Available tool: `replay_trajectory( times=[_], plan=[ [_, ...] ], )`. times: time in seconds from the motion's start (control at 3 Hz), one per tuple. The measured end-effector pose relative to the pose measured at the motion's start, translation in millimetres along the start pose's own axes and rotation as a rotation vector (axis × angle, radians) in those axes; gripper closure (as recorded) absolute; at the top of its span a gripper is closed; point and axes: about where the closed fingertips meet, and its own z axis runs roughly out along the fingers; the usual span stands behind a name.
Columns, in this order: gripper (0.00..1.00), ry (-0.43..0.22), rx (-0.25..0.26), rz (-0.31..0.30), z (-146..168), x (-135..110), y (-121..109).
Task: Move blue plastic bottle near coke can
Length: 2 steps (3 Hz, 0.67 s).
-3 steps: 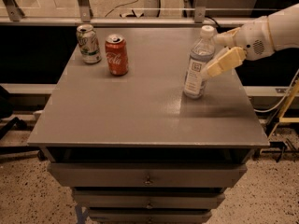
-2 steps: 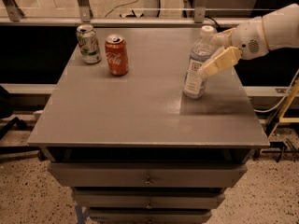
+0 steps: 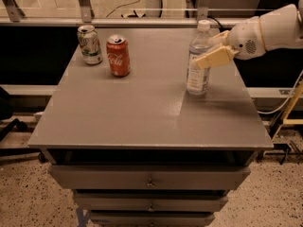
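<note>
The blue plastic bottle (image 3: 197, 74) stands upright on the right half of the grey cabinet top (image 3: 142, 108). It is clear with a white cap and white label. The coke can (image 3: 118, 56), red with white script, stands upright at the back left, well apart from the bottle. My gripper (image 3: 204, 55), cream-coloured on a white arm reaching in from the right, is at the bottle's upper half and overlaps it in view. The bottle rests on the surface.
A green-and-white silver can (image 3: 90, 44) stands just left of the coke can near the back left corner. A metal railing runs behind the cabinet. Drawers are below the front edge. Cables and a yellow frame are on the floor at right.
My gripper has shifted slightly left, closer onto the bottle. The bottle has shifted slightly, but both cans have not moved.
</note>
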Motion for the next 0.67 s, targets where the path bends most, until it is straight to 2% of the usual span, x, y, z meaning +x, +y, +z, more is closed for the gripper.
replay_trajectory(
  times=[0.33, 0.67],
  plan=[
    [0.72, -0.025, 0.022, -0.026, -1.8, -9.6, -0.2],
    [0.95, -0.075, 0.070, -0.089, -7.6, -28.0, -7.2]
  ],
)
